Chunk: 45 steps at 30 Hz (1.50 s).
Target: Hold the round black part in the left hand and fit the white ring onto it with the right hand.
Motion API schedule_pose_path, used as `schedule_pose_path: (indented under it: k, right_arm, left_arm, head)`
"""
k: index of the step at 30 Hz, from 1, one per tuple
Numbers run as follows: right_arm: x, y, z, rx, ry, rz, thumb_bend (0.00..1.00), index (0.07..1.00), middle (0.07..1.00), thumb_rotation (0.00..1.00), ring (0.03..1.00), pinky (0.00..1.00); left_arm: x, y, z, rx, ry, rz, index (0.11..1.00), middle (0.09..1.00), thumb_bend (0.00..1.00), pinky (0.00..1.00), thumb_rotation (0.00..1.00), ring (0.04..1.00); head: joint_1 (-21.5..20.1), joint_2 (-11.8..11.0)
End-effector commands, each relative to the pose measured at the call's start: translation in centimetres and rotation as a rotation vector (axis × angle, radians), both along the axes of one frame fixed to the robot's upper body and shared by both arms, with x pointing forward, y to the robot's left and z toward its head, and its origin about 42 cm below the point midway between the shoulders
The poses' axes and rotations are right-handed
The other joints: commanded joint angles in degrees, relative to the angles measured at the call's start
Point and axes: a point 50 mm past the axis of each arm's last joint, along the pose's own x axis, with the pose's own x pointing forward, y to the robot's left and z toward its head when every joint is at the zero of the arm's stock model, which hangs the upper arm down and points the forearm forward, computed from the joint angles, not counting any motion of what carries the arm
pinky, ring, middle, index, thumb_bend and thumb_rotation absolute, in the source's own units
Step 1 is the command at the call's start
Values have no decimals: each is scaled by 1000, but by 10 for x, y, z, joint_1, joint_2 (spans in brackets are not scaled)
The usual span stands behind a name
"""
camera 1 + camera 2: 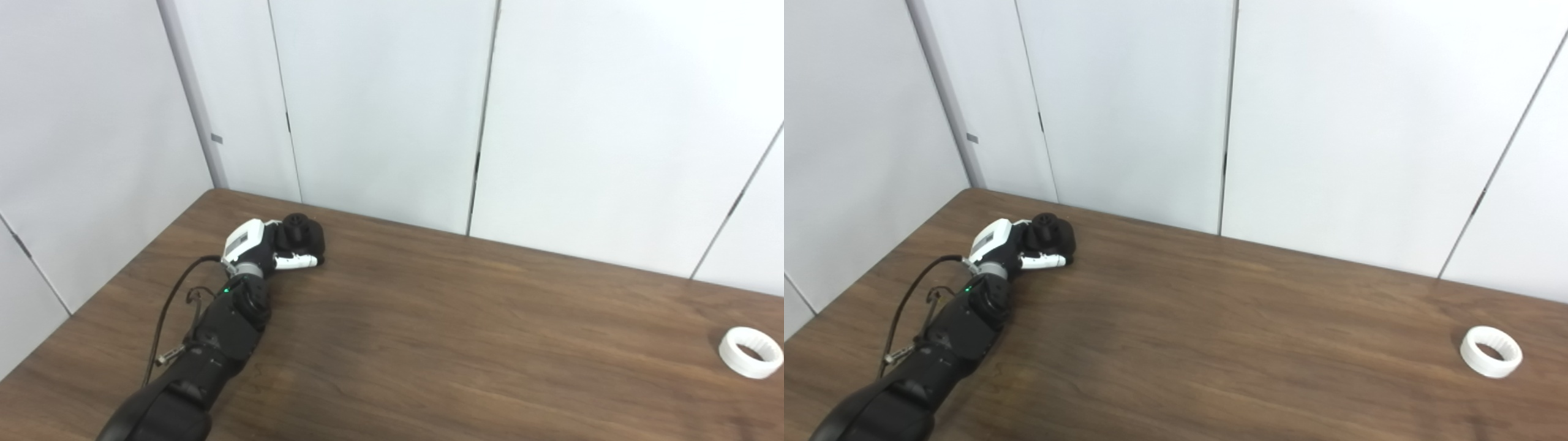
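The round black part (301, 233) sits at the far left of the brown table (459, 343), near the back edge. My left hand (269, 245) is wrapped around it, thumb (296, 261) across its front, and rests with it on the table. The same hand (1020, 245) and part (1051, 233) show in the right eye view. The white ring (750, 352) lies flat on the table at the far right, also in the right eye view (1491, 351). My right hand is out of view.
White wall panels (392, 110) stand close behind the table and along its left side. A black cable (168, 306) runs beside my left forearm.
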Motion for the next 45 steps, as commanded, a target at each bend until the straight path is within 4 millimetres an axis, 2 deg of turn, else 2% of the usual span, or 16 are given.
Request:
schedule_pose_path:
  k: [1,15,22,24,26,27,28,29,30,34,45]
  right_arm:
    - [1,0,11,-25,-46,15,635,1000,985,1000,1000,1000]
    - [2,-1,10,-19,-53,23,620,1000,976,1000,1000,1000]
    - [1,-1,11,-25,-45,15,616,1000,969,1000,1000,1000]
    - [1,-2,10,-25,-46,17,615,1000,972,1000,1000,1000]
    - [1,-2,9,-32,-45,17,621,1000,971,1000,1000,1000]
    - [1,-2,9,-30,-45,17,624,1000,972,1000,1000,1000]
    - [1,-2,9,-27,-45,17,626,1000,973,1000,1000,1000]
    - [1,-2,9,-24,-46,17,625,1000,975,1000,1000,1000]
    - [1,-1,9,-22,-47,16,618,1000,974,1000,1000,1000]
    - [1,-1,9,-29,-52,19,603,1000,967,1000,1000,1000]
    - [1,-1,10,-33,-49,12,612,1000,960,1000,1000,1000]
  left_arm:
    - [11,7,20,20,-15,2,822,926,1000,994,463,967]
    - [11,7,20,32,-15,23,813,919,1000,976,470,963]
    - [10,6,18,3,-56,40,751,875,993,925,446,922]
    - [10,6,17,-25,-109,63,718,830,960,854,405,865]
    - [9,4,15,-68,-189,92,649,788,901,765,274,804]
    - [8,2,14,-85,-223,105,610,786,868,747,210,802]
    - [8,1,13,-96,-250,113,552,790,701,735,140,806]
    - [7,1,12,-102,-273,119,514,789,596,719,93,804]
    - [7,0,11,-107,-292,123,499,782,560,706,74,800]
    - [6,0,10,-103,-326,117,482,758,521,699,49,798]
    - [3,0,10,-91,-327,100,482,768,521,765,46,841]
  head:
    - [0,0]
    - [1,3]
    - [2,3]
    - [2,3]
    - [1,4]
    - [1,4]
    - [1,3]
    - [1,3]
    - [1,3]
    - [0,3]
    - [-8,8]
